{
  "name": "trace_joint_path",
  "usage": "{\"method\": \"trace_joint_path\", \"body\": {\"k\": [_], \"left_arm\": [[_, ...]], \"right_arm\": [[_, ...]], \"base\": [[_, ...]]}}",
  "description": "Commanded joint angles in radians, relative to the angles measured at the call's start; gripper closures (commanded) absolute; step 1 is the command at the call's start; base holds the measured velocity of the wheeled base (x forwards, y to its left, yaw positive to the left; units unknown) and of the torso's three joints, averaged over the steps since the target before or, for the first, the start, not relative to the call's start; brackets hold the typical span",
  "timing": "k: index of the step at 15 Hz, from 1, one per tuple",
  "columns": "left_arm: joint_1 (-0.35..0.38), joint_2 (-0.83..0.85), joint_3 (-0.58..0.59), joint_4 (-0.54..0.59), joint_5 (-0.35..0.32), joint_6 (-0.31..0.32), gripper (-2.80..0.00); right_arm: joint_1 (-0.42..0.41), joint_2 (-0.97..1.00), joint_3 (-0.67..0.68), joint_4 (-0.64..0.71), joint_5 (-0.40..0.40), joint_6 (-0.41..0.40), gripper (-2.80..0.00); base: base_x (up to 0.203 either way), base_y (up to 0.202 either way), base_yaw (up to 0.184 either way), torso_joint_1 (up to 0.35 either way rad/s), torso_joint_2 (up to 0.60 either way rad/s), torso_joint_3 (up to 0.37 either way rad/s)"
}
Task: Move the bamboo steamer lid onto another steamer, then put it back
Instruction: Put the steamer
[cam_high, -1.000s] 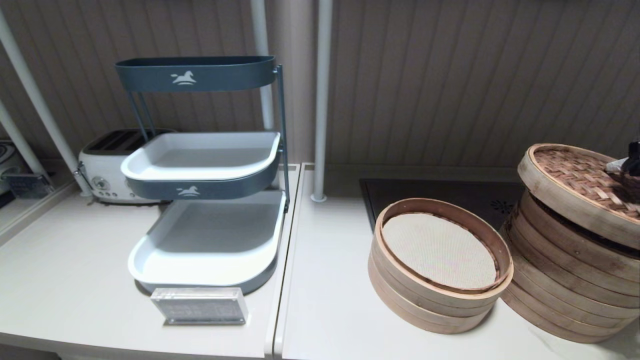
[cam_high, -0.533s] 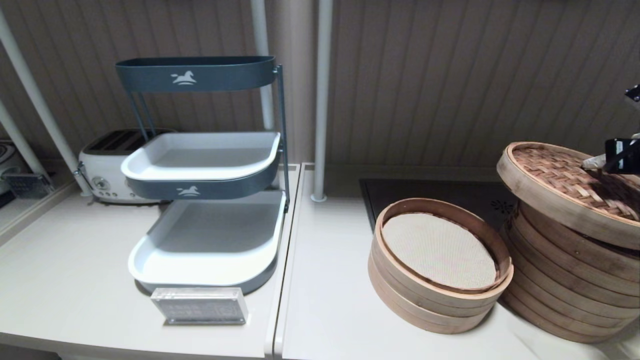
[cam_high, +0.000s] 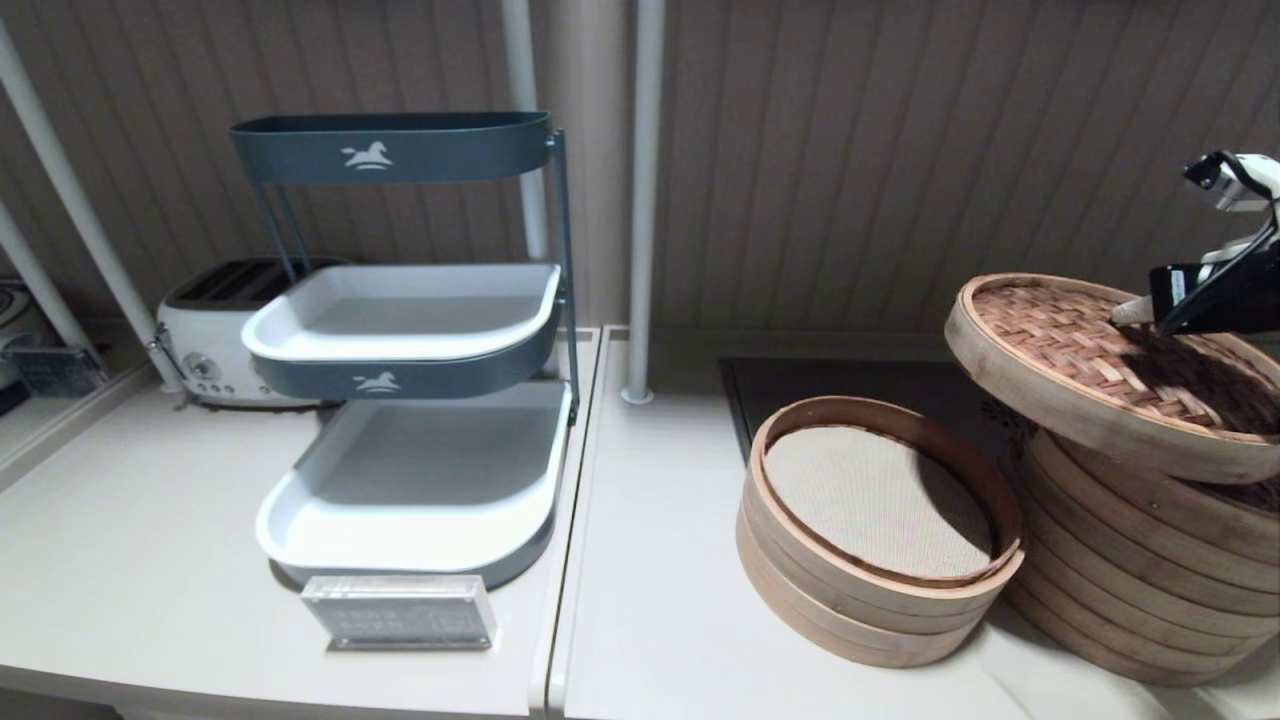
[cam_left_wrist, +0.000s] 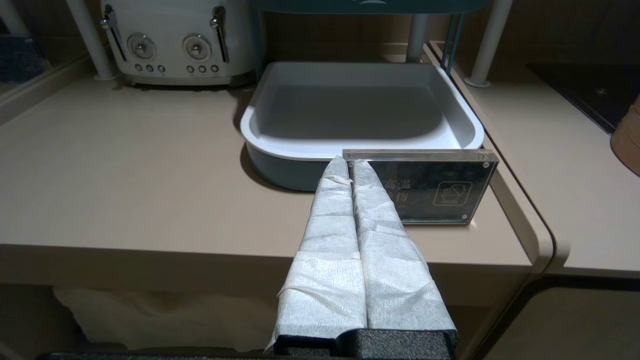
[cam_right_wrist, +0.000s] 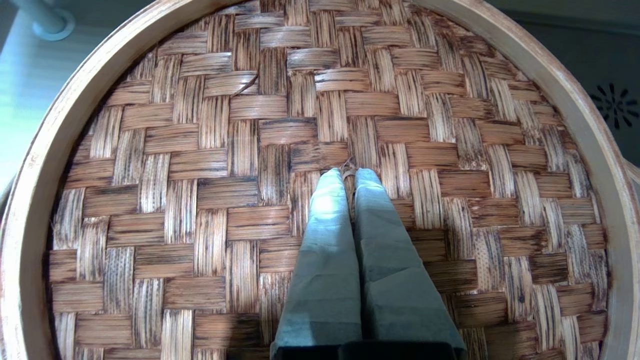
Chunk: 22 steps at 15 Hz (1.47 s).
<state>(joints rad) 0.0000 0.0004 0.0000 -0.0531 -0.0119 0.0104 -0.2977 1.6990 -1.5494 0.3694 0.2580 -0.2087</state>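
The bamboo steamer lid (cam_high: 1105, 372) is a large round shallow disc with a reddish-brown woven top and a pale smooth rim band. It sits tilted at the right edge of the frame, its left side raised clear above the taller steamer stack (cam_high: 1130, 570). That stack of pale bamboo tiers stands at lower right, partly under the lid.

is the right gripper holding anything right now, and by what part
Yes: the right gripper is shut on the bamboo steamer lid, pinching the small knot at the centre of its woven top. The lid hangs tilted above the taller steamer.
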Motion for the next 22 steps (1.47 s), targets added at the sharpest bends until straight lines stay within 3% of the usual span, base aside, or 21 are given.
{"method": "trace_joint_path", "body": {"k": [1, 12, 17, 22], "left_arm": [[0.0, -0.002, 0.028, -0.001, 0.0, 0.0, 0.0], [0.0, -0.002, 0.028, -0.001, 0.0, 0.0, 0.0], [0.0, -0.002, 0.028, -0.001, 0.0, 0.0, 0.0], [0.0, -0.002, 0.028, -0.001, 0.0, 0.0, 0.0]], "right_arm": [[0.036, -0.012, 0.0, 0.002, -0.015, -0.001, 0.0], [0.269, -0.032, 0.006, -0.003, -0.135, 0.028, 0.0], [0.405, -0.005, -0.007, -0.007, -0.228, 0.038, 0.0], [0.445, 0.01, 0.019, -0.007, -0.241, 0.042, 0.0]], "base": [[0.0, 0.0, 0.0, 0.0, 0.0, 0.0], [0.0, 0.0, 0.0, 0.0, 0.0, 0.0], [0.0, 0.0, 0.0, 0.0, 0.0, 0.0], [0.0, 0.0, 0.0, 0.0, 0.0, 0.0]]}}
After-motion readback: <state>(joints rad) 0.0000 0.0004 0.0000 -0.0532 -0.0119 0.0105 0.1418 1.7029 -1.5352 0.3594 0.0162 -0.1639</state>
